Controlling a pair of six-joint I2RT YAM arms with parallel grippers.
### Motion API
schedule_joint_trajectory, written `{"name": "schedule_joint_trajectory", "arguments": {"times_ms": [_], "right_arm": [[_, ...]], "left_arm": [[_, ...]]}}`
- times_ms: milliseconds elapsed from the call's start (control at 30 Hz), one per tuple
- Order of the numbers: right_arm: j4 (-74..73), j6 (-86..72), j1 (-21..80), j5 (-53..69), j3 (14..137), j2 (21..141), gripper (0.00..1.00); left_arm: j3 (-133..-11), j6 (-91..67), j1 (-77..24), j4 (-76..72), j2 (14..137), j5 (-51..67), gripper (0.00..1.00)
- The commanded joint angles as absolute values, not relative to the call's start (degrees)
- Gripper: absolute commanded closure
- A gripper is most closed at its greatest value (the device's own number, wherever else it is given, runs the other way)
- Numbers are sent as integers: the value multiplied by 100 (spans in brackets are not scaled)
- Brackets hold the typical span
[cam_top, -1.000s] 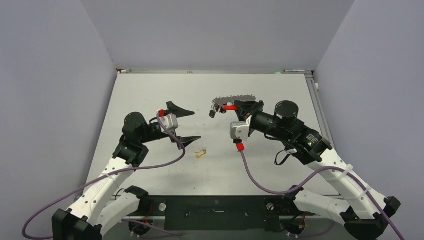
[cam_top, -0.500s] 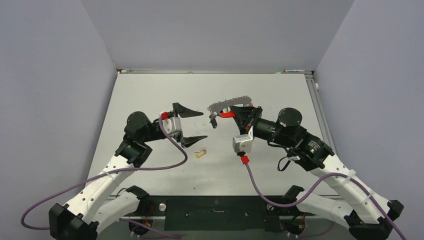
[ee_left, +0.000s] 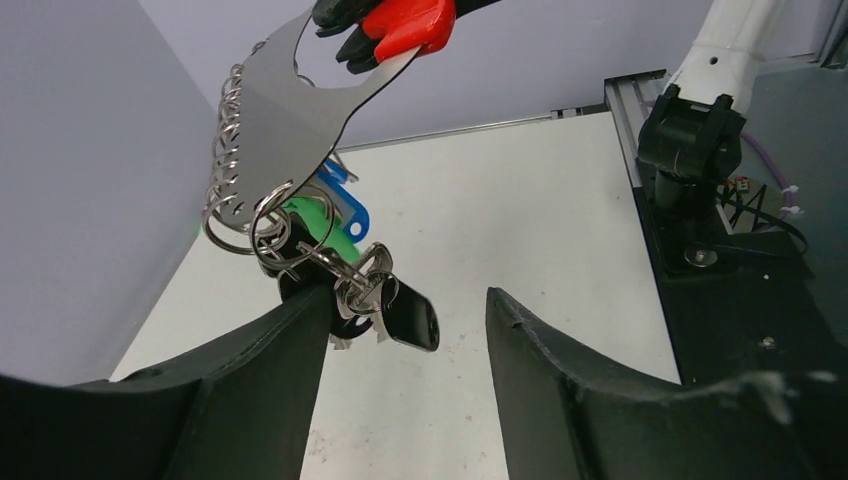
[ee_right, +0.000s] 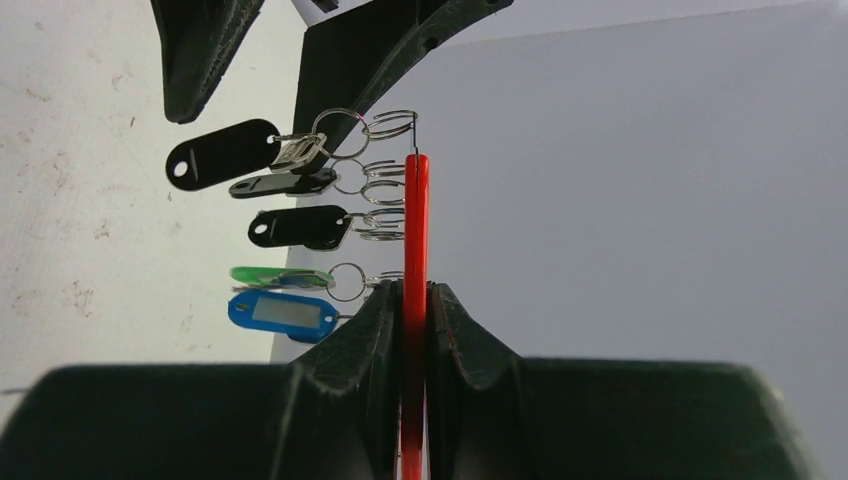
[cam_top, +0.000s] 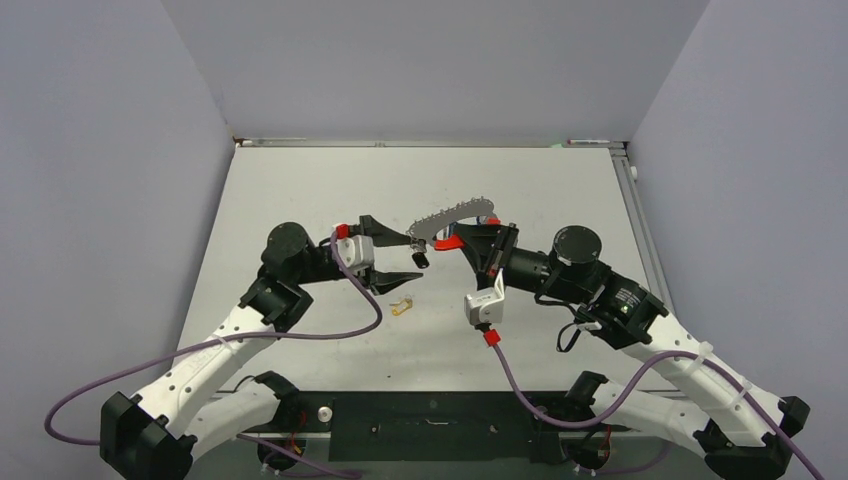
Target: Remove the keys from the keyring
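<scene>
My right gripper (cam_top: 472, 243) holds the keyring (cam_top: 446, 216) up in the air, shut on its red part (ee_right: 416, 230), with the grey toothed strip (ee_left: 290, 100) pointing left. The keys hang from wire rings along that strip: black tags (ee_right: 222, 153), a green one (ee_right: 270, 276) and a blue one (ee_right: 282, 313). My left gripper (cam_top: 405, 258) is open around the lowest black key (ee_left: 410, 312), which hangs close to the left fingertip (ee_left: 318, 300) and well apart from the other. One yellow-tagged key (cam_top: 402, 306) lies loose on the table.
White table (cam_top: 560, 190) ringed by grey walls, with a metal rail (cam_top: 430, 143) along the far edge. The right arm's base (ee_left: 690, 160) stands at the table's near edge in the left wrist view. Purple cables (cam_top: 520, 370) trail from both wrists.
My left gripper has moved right to the hanging keys and its jaws have narrowed. My right gripper has swung the keyring left and nearer, tilting the strip up.
</scene>
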State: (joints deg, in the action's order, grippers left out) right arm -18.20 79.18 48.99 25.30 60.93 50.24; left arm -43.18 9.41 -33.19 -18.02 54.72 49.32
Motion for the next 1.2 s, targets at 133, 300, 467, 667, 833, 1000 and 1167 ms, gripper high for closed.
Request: {"name": "schedule_joint_trajectory", "arguments": {"times_ms": [133,300,467,667,833,1000,1167], "right_arm": [[-1353,8095,5070,2476,6155,4881,95],[-1349,8269,5159,2441,6032,4793,95],[-1283,8218,5211,2434,6022,4781,95],[-1287,8059,5236,2318,6010,4762,95],[-1310,7998,5230,2271,5933,4676,95],[-1284,7603,5230,1941,5891,4689,95],[-1246,6734,5214,1528,5797,4688,95]], "left_arm": [[-4597,879,-3674,-1906,5470,5010,57],[-4605,762,-3700,-1958,5502,4962,59],[-4556,441,-3700,-2097,5552,4810,57],[-4588,-166,-3691,-2004,5554,4535,61],[-4514,-319,-3675,-1756,5440,4274,89],[-4446,-311,-3586,-1269,5179,4011,100],[-4418,141,-3417,-465,4938,3785,100]]}}
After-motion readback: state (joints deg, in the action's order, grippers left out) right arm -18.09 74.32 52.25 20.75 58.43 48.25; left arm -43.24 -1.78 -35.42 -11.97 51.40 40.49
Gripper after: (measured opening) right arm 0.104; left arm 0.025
